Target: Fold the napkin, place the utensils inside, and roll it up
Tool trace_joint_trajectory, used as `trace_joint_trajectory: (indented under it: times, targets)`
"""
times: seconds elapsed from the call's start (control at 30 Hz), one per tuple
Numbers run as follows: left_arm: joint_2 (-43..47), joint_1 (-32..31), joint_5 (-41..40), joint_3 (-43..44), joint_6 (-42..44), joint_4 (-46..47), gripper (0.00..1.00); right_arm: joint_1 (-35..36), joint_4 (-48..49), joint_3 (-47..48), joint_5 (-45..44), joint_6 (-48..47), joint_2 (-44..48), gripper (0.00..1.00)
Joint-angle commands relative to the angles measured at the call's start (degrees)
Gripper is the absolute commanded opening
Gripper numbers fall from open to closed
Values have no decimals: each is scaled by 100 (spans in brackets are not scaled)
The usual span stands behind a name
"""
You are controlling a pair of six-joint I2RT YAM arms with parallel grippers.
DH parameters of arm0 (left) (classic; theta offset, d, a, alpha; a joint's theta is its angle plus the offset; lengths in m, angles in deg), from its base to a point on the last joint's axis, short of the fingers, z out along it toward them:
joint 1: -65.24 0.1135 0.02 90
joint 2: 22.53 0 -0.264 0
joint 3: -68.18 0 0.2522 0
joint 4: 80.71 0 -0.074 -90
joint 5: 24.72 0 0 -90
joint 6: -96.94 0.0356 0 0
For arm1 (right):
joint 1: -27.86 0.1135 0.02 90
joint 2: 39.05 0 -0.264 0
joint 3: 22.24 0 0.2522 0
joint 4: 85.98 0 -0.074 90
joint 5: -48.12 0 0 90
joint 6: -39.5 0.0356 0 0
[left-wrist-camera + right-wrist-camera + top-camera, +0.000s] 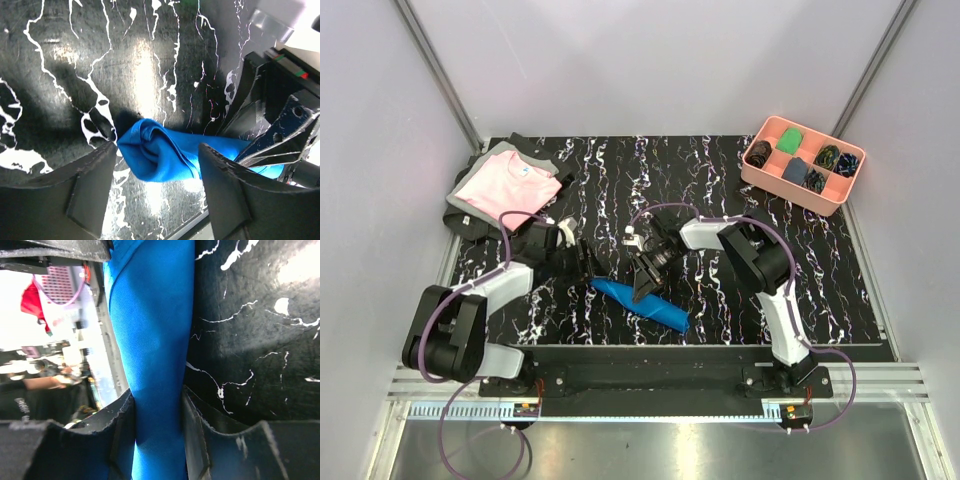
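The napkin (pixel 642 306) lies rolled into a tight blue tube near the table's front edge, slanting down to the right. My right gripper (pixel 647 288) is shut on the roll near its middle. In the right wrist view both pads (pixel 122 427) pinch the blue cloth (pixel 155 340). My left gripper (pixel 588 268) stands open at the roll's left end. In the left wrist view the napkin's folded end (pixel 155 160) sits in the gap between its fingers (pixel 87 185), which are not shut on it. The utensils are hidden from view.
A folded pink shirt (pixel 510 185) lies on grey cloth at the back left. A salmon divided tray (pixel 765 133) with small cloth bundles stands at the back right. The table's front edge (pixel 720 347) runs close below the roll.
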State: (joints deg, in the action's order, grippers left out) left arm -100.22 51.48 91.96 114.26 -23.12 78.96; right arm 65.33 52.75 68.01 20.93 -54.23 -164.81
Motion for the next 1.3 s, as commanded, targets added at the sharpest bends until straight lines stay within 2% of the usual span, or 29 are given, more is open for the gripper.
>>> trace_joint_trajectory:
  times: [0.0,0.37,0.43,0.57,0.6,0.73,0.93,1.07,1.17,1.27]
  targets:
    - [-115,5,206,-102,-78,639,66,-56,-229,156,100,83,-327,43]
    - [-299,-118,540,-340,-254,1298,47,-240,-352,349,223,338,-722,45]
    - [-352,-127,637,-384,-342,1403,40,-249,-378,402,136,338,-801,45]
    - [-536,-136,655,-410,-395,1553,24,-258,-457,489,-145,338,-740,57]
    - [-580,-136,637,-402,-395,1545,15,-258,-483,499,-311,338,-670,60]
    - [-703,-136,567,-279,-413,1404,5,-267,-510,551,-874,338,-337,72]
    - [-914,-136,470,20,-281,895,3,-267,-501,648,-2122,435,463,91]
    - [-1151,-136,496,248,-228,675,3,-171,-124,325,-2790,163,1166,100]
    - [-1354,-127,549,407,-184,499,3,31,324,-71,-3571,-101,1764,100]
    - [-1486,-127,567,530,-193,420,3,523,754,-449,-4510,-443,2256,100]
